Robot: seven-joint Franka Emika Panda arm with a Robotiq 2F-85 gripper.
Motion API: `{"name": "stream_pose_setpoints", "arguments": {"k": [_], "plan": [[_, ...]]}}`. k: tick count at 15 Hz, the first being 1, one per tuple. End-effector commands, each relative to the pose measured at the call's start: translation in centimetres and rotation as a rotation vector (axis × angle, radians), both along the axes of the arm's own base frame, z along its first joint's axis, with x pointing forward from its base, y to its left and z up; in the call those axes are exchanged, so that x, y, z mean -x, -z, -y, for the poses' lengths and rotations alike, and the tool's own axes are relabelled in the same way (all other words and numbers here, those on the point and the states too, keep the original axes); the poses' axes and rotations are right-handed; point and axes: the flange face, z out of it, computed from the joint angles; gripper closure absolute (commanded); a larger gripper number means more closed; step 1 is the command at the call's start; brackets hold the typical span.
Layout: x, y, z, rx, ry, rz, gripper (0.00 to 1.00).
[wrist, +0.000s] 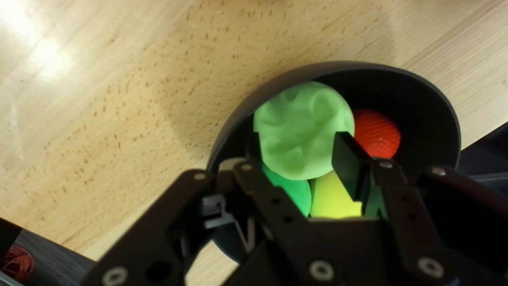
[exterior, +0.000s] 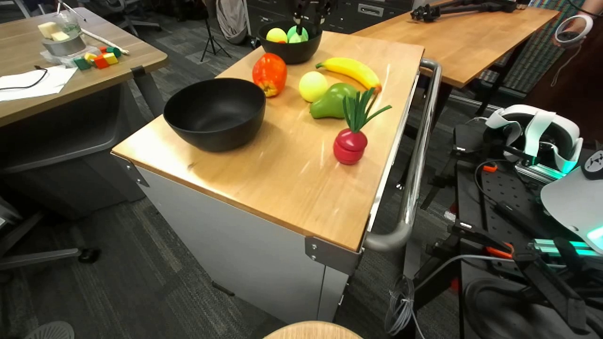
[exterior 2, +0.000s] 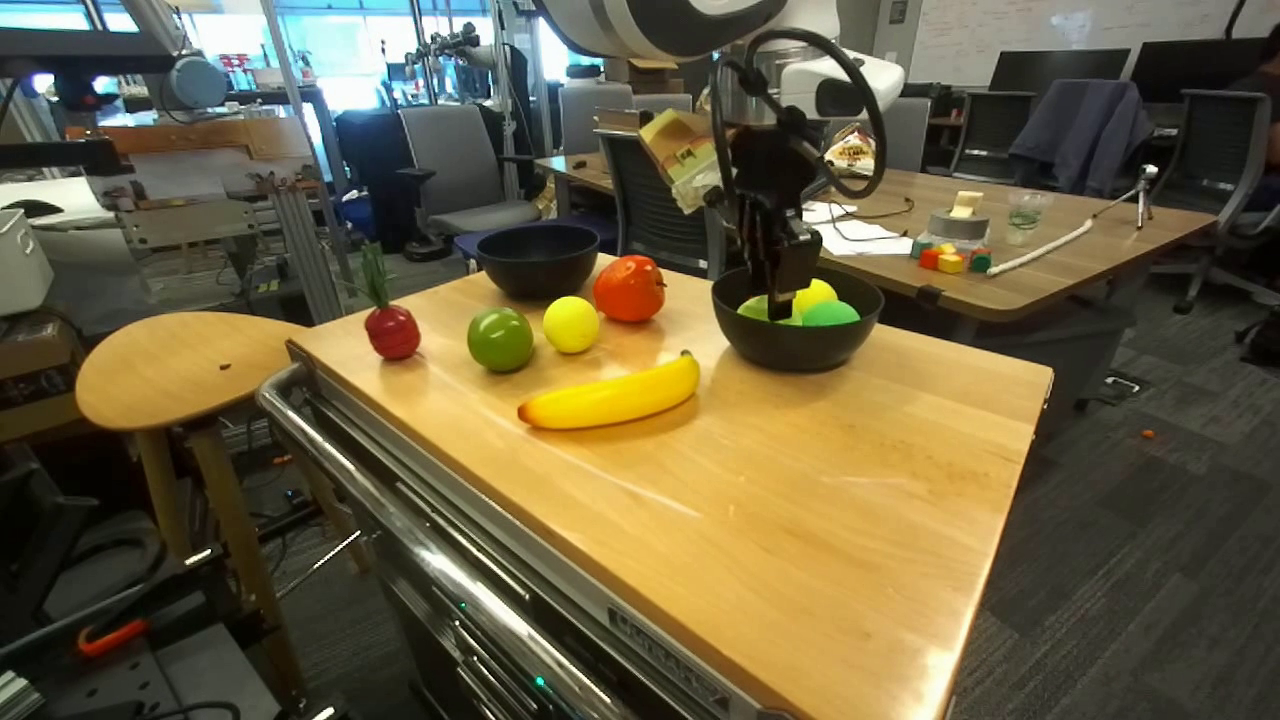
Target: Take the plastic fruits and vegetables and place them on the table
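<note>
Target is the pale green piece (wrist: 303,129), inside the right bowl (exterior 2: 798,348). It lies directly between the fingertips of my gripper (wrist: 297,143): wrist view has one finger (wrist: 349,161) at its right edge, one at its left, so sideways offset is about nil. From above it's roundish, no clear long axis, so I don't expect wrist turn to matter much. Fingers are parted across it; can't tell if they're pressing on it or just straddling. Same view, neighbours in the bowl: red piece (wrist: 377,133) just right, darker green piece (wrist: 297,192) and yellow piece (wrist: 332,198) on the near side, partly hidden. Left finger looks near the bowl wall, depth unclear; I'd rate a rub there the main risk. My call: confirm grip, straight up past the rim, then down on the tabletop (exterior 2: 850,500). Further out, in an exterior view: orange-red piece (exterior 2: 629,288) left of that bowl, then yellow ball (exterior 2: 571,325), green pear (exterior 2: 500,340), red bulb (exterior 2: 392,332) farthest left, banana (exterior 2: 612,395) on the near side, left bowl (exterior 2: 537,282) on the far side. Task reads as part-done.
</note>
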Motion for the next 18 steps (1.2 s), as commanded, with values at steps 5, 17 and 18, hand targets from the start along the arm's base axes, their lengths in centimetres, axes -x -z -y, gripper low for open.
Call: {"name": "stream_pose_setpoints", "arguments": {"k": [5, 17, 18], "plan": [[-2.2, 0.1, 1.5, 0.044, 0.051, 0.018, 1.00], [-3.0, 0.9, 3.1, 0.063, 0.073, 0.068, 0.45], [-3.2, 1.4, 3.2, 0.071, 0.074, 0.073, 0.38]]}}
